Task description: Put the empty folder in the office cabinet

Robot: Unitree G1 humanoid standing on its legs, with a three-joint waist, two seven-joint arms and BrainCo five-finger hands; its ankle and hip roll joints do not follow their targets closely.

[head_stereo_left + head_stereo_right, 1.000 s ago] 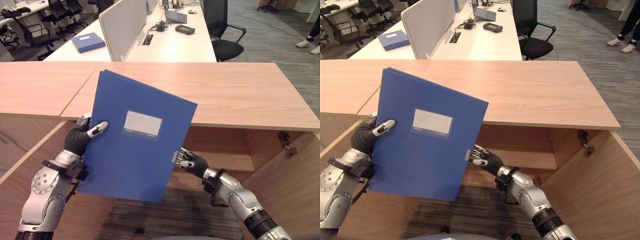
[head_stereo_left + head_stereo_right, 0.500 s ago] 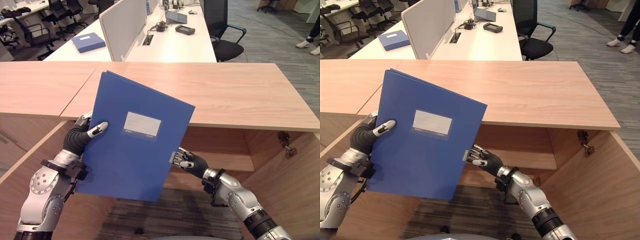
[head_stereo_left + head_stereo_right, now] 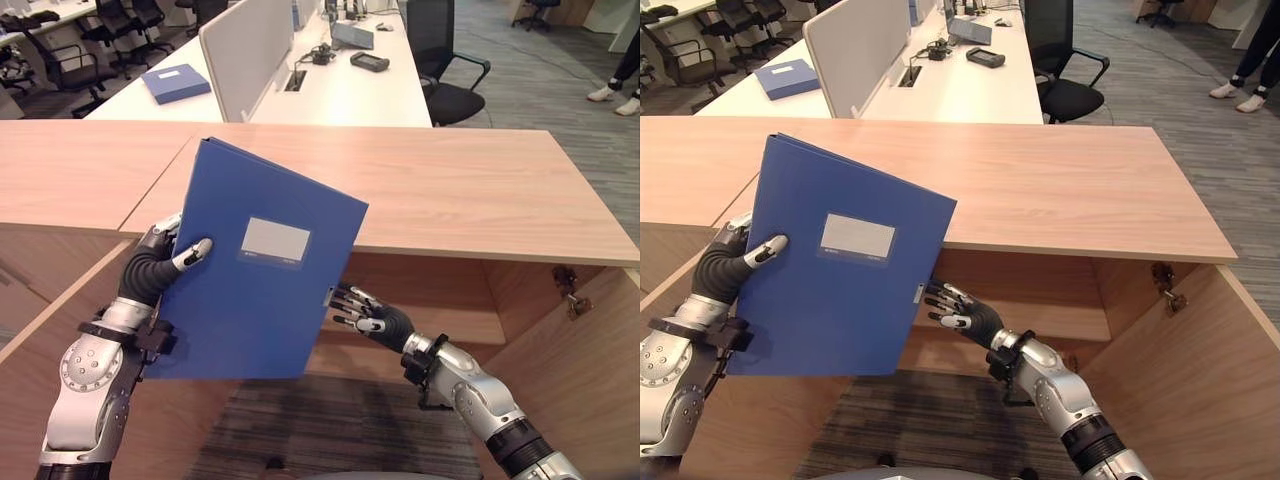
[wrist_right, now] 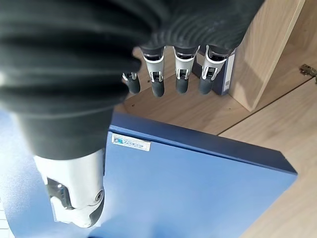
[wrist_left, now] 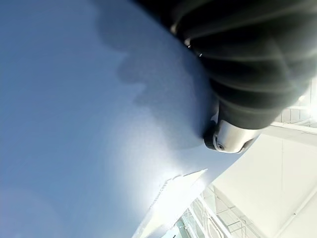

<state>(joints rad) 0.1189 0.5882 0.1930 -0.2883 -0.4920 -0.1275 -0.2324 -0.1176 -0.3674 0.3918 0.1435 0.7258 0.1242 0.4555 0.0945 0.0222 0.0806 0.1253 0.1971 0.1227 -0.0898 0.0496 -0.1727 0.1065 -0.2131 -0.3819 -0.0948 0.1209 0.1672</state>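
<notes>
My left hand (image 3: 160, 268) holds a blue folder (image 3: 255, 265) with a white label upright in front of the open office cabinet (image 3: 440, 320). Its thumb (image 5: 230, 139) presses the front cover and its fingers curl behind the left edge. My right hand (image 3: 368, 318) is open, fingers spread and straight, right beside the folder's lower right edge. In the right wrist view the straight fingers (image 4: 181, 74) point into the cabinet, with the folder (image 4: 198, 188) beside the thumb. Another blue folder (image 4: 223, 74) stands inside against the cabinet's wall.
The cabinet's wooden top (image 3: 470, 180) runs across the view. Its open doors stand at the left (image 3: 40, 330) and right (image 3: 585, 380). Behind are a white desk with a blue folder (image 3: 176, 83), a divider panel (image 3: 245, 50), a black chair (image 3: 450, 70) and a person's shoes (image 3: 615, 92).
The folder has swung a little left and more upright in my left hand. My right hand has stayed open beside its lower right edge.
</notes>
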